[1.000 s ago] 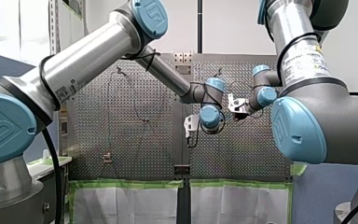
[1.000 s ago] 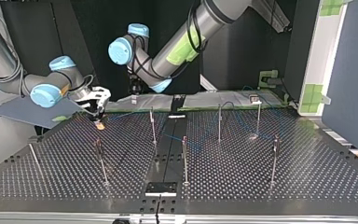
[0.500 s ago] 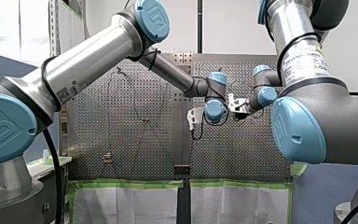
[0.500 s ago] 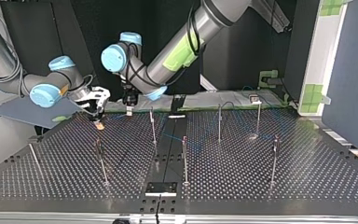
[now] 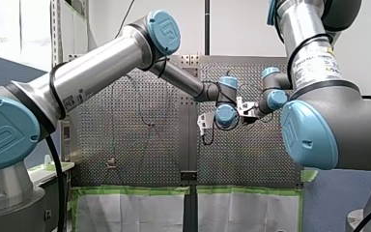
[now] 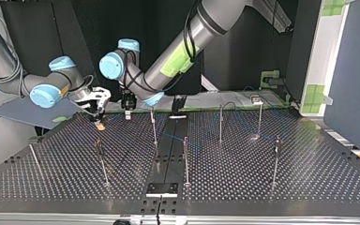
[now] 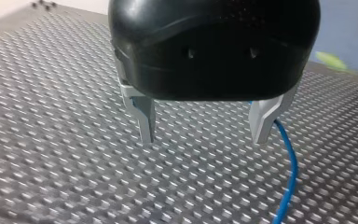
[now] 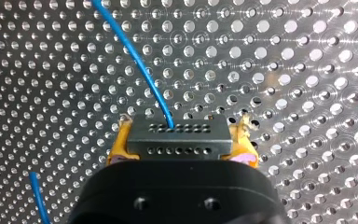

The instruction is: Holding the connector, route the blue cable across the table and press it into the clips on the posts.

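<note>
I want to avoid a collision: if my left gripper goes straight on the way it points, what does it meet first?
Probably the perforated table. The left gripper is open and points down at it, nothing between its fingers. The blue cable runs close beside one finger and might get brushed.

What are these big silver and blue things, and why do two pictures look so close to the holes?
They are two robot arms. One picture looks from behind them: my left arm on the left, my right arm on the right. Another camera faces them across the table, a metal plate full of holes with thin posts standing on it. The two close pictures come from cameras on the wrists. My right gripper pinches a small grey connector between yellow pads, and the blue cable runs out of it. My left gripper is open and holds nothing; the cable passes close by one finger.
</note>
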You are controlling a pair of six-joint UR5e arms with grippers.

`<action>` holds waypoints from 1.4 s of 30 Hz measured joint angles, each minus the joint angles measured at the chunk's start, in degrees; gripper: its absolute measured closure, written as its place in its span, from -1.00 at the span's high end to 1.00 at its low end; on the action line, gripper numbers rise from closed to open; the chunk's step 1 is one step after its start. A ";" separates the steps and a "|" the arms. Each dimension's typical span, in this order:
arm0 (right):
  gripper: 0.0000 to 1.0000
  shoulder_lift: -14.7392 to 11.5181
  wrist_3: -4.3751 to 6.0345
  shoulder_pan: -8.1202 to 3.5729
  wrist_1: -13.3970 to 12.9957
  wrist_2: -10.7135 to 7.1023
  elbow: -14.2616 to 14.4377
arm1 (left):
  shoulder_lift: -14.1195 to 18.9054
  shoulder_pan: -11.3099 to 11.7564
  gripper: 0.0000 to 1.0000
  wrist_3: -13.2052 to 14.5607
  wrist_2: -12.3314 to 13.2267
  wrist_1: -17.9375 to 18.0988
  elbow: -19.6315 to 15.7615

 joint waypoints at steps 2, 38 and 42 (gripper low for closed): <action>-1.00 0.00 0.00 0.00 -0.03 0.00 0.00 | -0.59 0.13 1.00 -0.15 -0.12 -0.46 0.16; -1.00 0.06 0.09 0.02 -0.37 -0.02 -0.01 | 2.71 -0.88 1.00 -9.28 -0.20 -3.63 -3.79; -1.00 0.05 0.09 0.19 -0.35 -0.02 -0.01 | 3.63 -0.78 1.00 -9.22 0.26 -1.72 -5.74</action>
